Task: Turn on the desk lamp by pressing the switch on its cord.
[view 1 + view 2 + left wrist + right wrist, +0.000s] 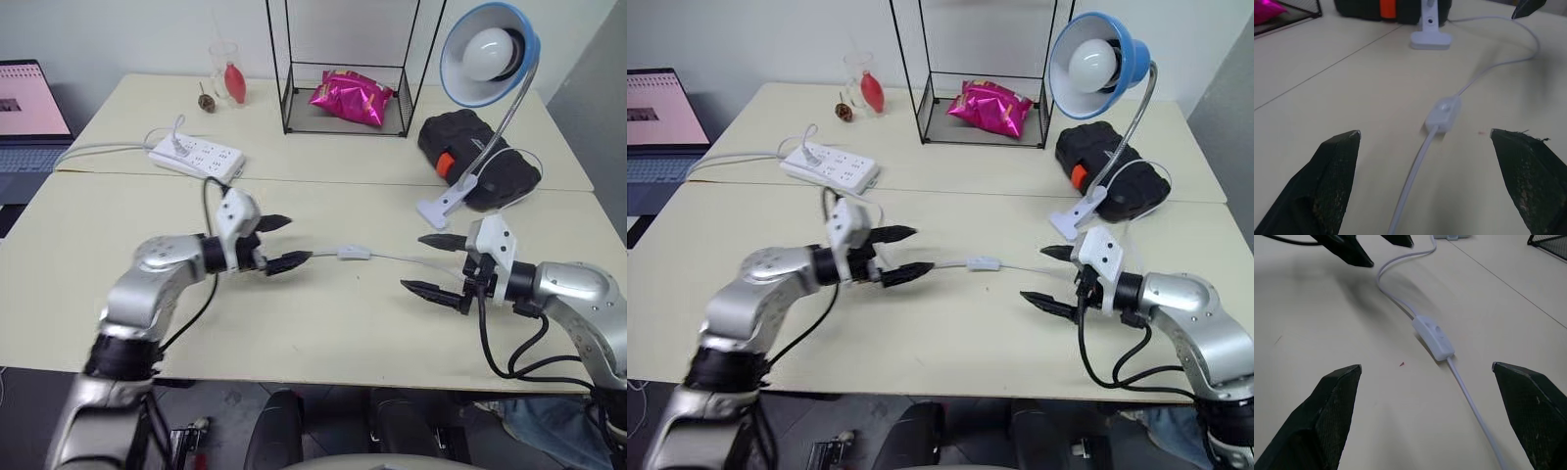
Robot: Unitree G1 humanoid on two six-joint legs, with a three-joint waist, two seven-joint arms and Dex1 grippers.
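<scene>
I take the switch (354, 252) as my landmark; it lies flat on the table (323, 323), roughly midway between my two arms, with nothing touching it.

To the left of the switch is my left pincer (284, 243), its two black fingers spread wide and holding nothing. It points toward the switch and sits near it, just short of it, over the stretch of cord (323, 257) that runs in from that side. From my left wrist the switch lies straight ahead between the spread fingers, its small button facing up.

To the right of the switch, a little farther from it, is my right pincer (431, 264), also spread wide and empty, aimed back toward the switch. From there the cord carries on right and curls up to the white clip base of the desk lamp (490, 54), which stands behind and to the right of the switch. I see no glow in its bulb, so I judge the lamp not yet on.

I judge the step in hand to be the approach: both pincers frame the switch and neither has reached it. The next move, as I read it, calls for the left pincer closing on the near end of the switch, so that the switch body is kept from sliding on the smooth table when the small button is pressed afterwards.
</scene>
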